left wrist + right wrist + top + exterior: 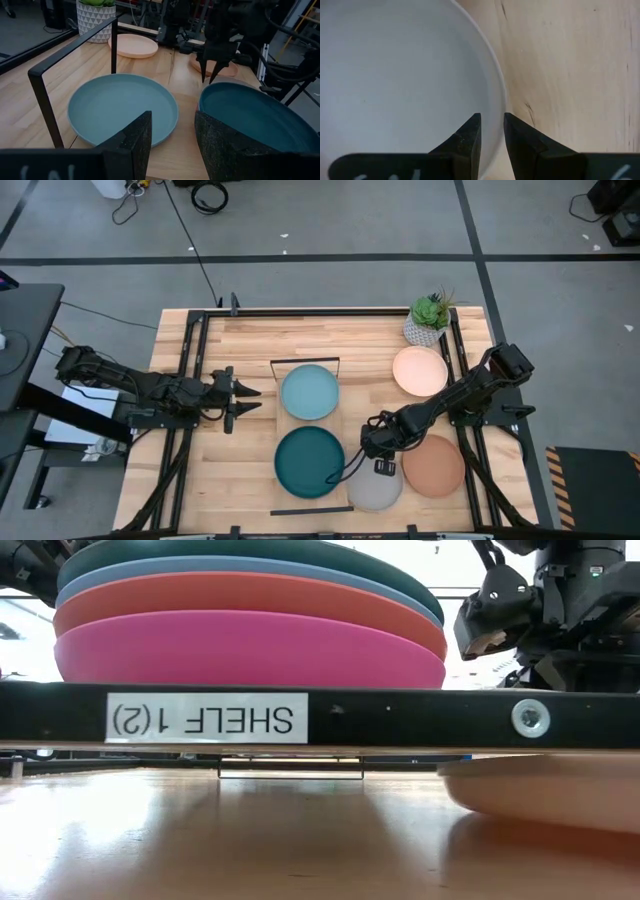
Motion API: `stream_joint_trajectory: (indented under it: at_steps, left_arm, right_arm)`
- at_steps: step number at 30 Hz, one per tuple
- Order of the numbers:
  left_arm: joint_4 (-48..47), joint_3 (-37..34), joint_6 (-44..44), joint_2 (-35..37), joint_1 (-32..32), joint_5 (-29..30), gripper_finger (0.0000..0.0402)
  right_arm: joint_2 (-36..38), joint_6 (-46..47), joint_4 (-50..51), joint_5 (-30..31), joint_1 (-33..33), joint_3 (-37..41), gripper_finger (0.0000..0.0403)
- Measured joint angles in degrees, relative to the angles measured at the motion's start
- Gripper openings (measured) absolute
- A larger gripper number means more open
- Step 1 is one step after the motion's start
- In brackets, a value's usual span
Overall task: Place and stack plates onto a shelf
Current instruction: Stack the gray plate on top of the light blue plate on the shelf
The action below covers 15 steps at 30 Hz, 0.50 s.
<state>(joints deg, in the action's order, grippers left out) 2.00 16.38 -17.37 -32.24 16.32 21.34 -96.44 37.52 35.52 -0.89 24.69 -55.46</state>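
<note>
Right pincer (492,131): I see it point down over the grey plate's (395,75) rim, tips nearly pressed together with a thin gap, nothing pinched.
Right arm: I see it reach in from the surface's (250,340) right side, across the terracotta plate (440,468).
Left pincer (240,400): spread, level, waiting left of the aqua plate (309,392).
Low view only: teal plate (250,555) tops blue, orange and magenta ones on the shelf (400,720).
Open room: bare wood right of the grey rim.

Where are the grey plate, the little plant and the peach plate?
grey plate (372,492): high view, on its bare lower middle.
potted plant (431,311): high view, on its green leaves.
peach plate (419,371): high view, on its centre.
</note>
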Motion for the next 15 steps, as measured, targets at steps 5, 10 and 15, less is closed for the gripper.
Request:
stream_joint_trajectory:
  at_steps: [5, 10, 15]
  left_arm:
    - [0.0, 0.0, 0.0, 0.0, 0.0, 0.0, 0.0155]
    - [-0.1, 0.0, 0.0, 0.0, 0.0, 0.0, 0.0155]
    - [-0.1, 0.0, 0.0, 0.0, 0.0, 0.0, 0.0155]
  right_arm:
    - [0.1, 0.8, -0.1, -1.2, 0.0, 0.0, 0.0090]
    - [0.2, 1.3, -0.3, -3.3, 0.0, 0.0, 0.0090]
    - [0.1, 1.3, -0.3, -3.4, 0.0, 0.0, 0.0090]
